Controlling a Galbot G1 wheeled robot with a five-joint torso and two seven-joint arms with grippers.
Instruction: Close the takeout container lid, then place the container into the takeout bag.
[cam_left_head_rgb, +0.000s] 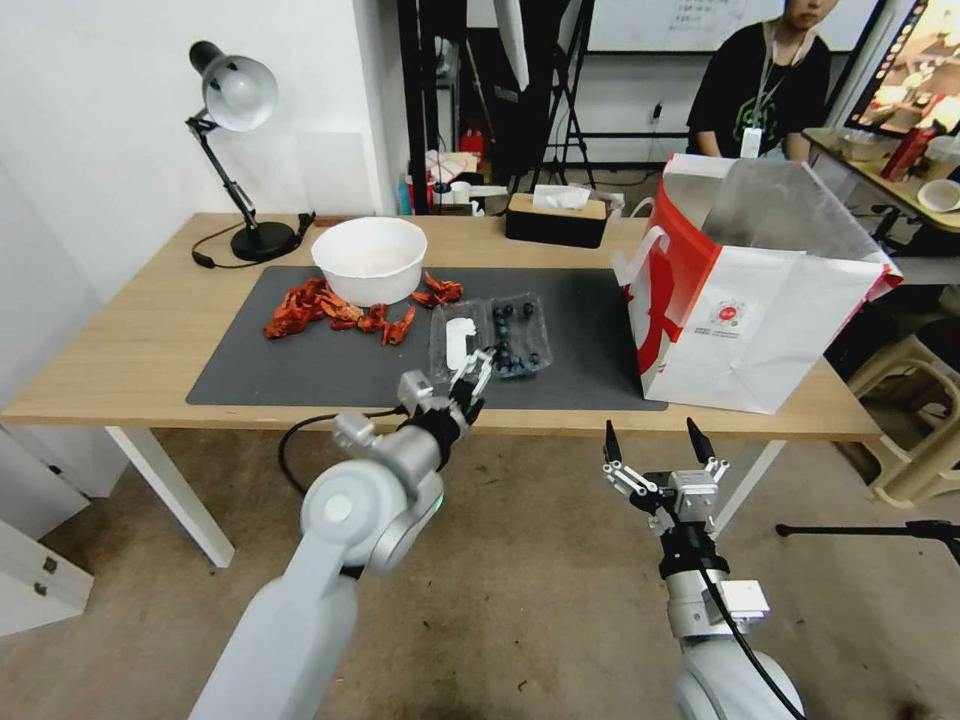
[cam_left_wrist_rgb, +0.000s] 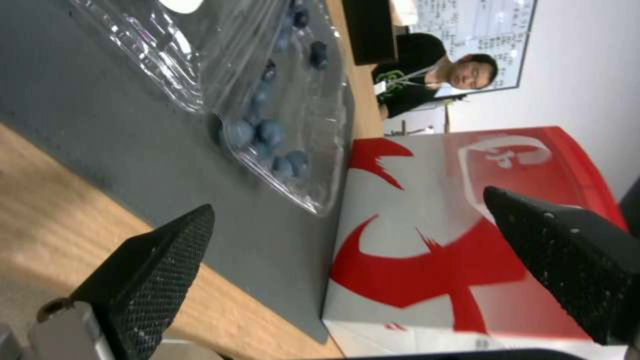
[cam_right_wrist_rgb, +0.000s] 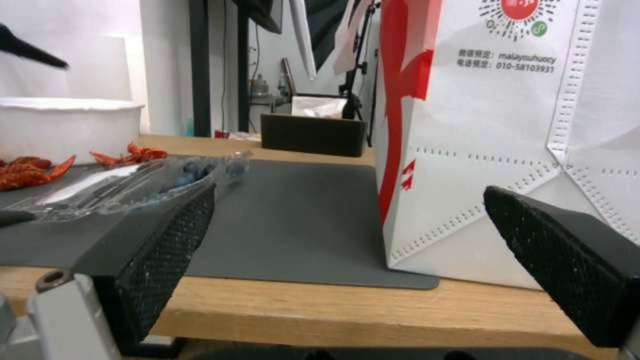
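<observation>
The takeout container (cam_left_head_rgb: 520, 335) lies spread open on the dark mat, blueberries in its right half (cam_left_wrist_rgb: 273, 140) (cam_right_wrist_rgb: 190, 172). Its lid (cam_left_head_rgb: 458, 340), the clear half with the white label, lies flat to the left of the berries. My left gripper (cam_left_head_rgb: 478, 378) hovers open at the container's near edge, with nothing between its fingers (cam_left_wrist_rgb: 157, 272). The takeout bag (cam_left_head_rgb: 745, 290) stands upright and open-topped at the table's right end (cam_left_wrist_rgb: 467, 235) (cam_right_wrist_rgb: 507, 125). My right gripper (cam_left_head_rgb: 658, 440) hangs open in front of the table's front edge, short of the bag.
A white bowl (cam_left_head_rgb: 369, 259) and red crayfish shells (cam_left_head_rgb: 330, 310) sit at the back left of the mat (cam_left_head_rgb: 300, 360). A black desk lamp (cam_left_head_rgb: 240, 150) and a tissue box (cam_left_head_rgb: 556, 215) stand behind. A person sits beyond the table.
</observation>
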